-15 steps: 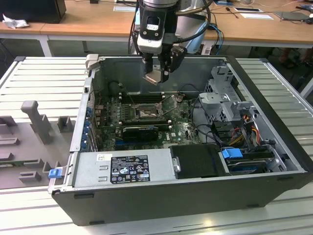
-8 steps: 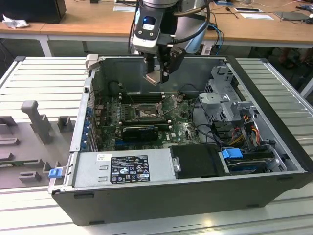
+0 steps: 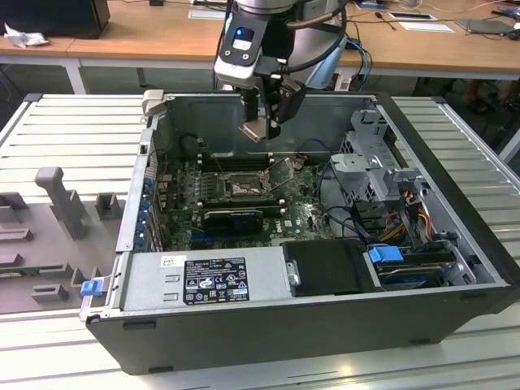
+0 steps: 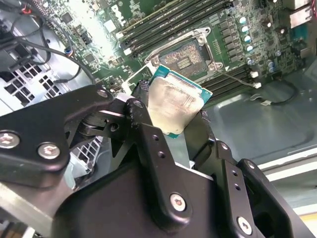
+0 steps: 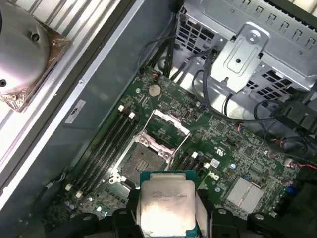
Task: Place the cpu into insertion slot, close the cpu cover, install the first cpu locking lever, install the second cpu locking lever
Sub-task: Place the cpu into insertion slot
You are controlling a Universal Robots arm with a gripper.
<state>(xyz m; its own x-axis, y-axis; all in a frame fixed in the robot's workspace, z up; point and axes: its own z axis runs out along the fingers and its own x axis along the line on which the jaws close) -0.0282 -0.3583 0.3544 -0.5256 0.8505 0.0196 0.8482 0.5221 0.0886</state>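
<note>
- The cpu (image 4: 176,106) hangs in the air over the insertion slot (image 4: 184,57), well clear of it. Its pale silvery top and green edge show in both wrist views.
- The gripper (image 4: 173,119) has its jaws closed narrowly on the cpu. A black finger (image 4: 148,144) presses against each of two opposite edges of the chip.
- In the exterior view the gripper (image 3: 258,128) and the cpu (image 3: 254,130) sit above the insertion slot (image 3: 244,188), at about the level of the case's upper rim.
- The insertion slot (image 5: 142,159) lies bare, its dark centre ringed by a grey metal rim.
- The cpu cover (image 5: 166,130) is swung up off the slot and stands open along one side of it.
- A thin wire locking lever (image 4: 237,78) lies just beside the slot, angled away from its rim.
- Long black memory slots (image 5: 111,144) run just beside the slot, on two opposite sides of it.
- The green circuit board (image 5: 223,144) surrounds the slot on all sides.
- A grey metal drive cage (image 3: 366,162) stands to the exterior view's right of the slot, with dark cables between them.
- A labelled power supply (image 3: 203,280) sits on the camera's side of the slot.
- The open computer case (image 3: 325,325) encloses the slot and rests on a slatted grey table (image 3: 73,130).
</note>
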